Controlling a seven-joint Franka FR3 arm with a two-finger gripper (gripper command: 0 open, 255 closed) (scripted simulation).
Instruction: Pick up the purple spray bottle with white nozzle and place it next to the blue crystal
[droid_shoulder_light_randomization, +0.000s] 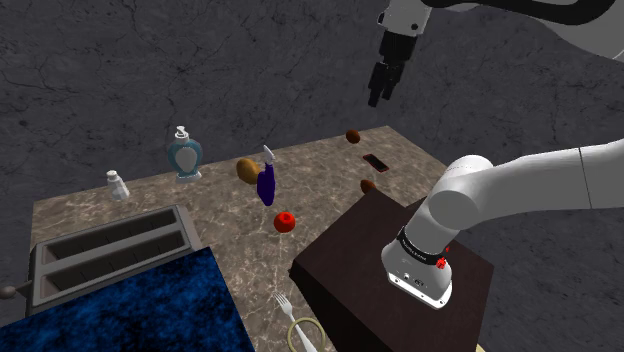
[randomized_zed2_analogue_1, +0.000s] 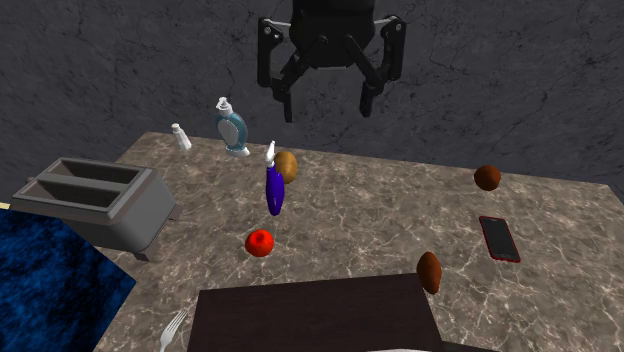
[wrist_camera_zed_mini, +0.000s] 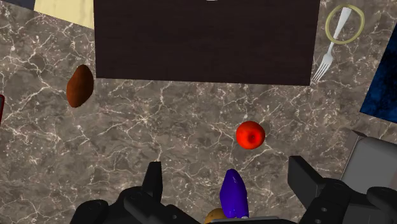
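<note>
Purple spray bottle (droid_shoulder_light_randomization: 266, 185) with a white nozzle is seen standing, nozzle up, near the middle of the marble table (droid_shoulder_light_randomization: 330, 160), and it is not yet touched. Nearest, the dark stand (droid_shoulder_light_randomization: 350, 260) is set at the table's near edge, with a fork (droid_shoulder_light_randomization: 283, 303) to the shoulder view's left of it. A little farther out a small red fruit (droid_shoulder_light_randomization: 285, 222) is found. The bottle is just beyond it, with a brown, potato-like lump (droid_shoulder_light_randomization: 246, 170) close behind. On the shoulder view's left a grey toaster (droid_shoulder_light_randomization: 110, 250) is placed. Nearer than the toaster lies a deep blue mottled slab (droid_shoulder_light_randomization: 130, 310), which is taken to be the crystal. High above the table the gripper (droid_shoulder_light_randomization: 378, 95) is held with its fingers spread wide, gripping nothing. In the wrist view the bottle is framed between them, well below. The approach is judged to be the step in hand. Next, the hand is to be lowered until the fingers pass either side of the bottle's body, and only then closed.
</note>
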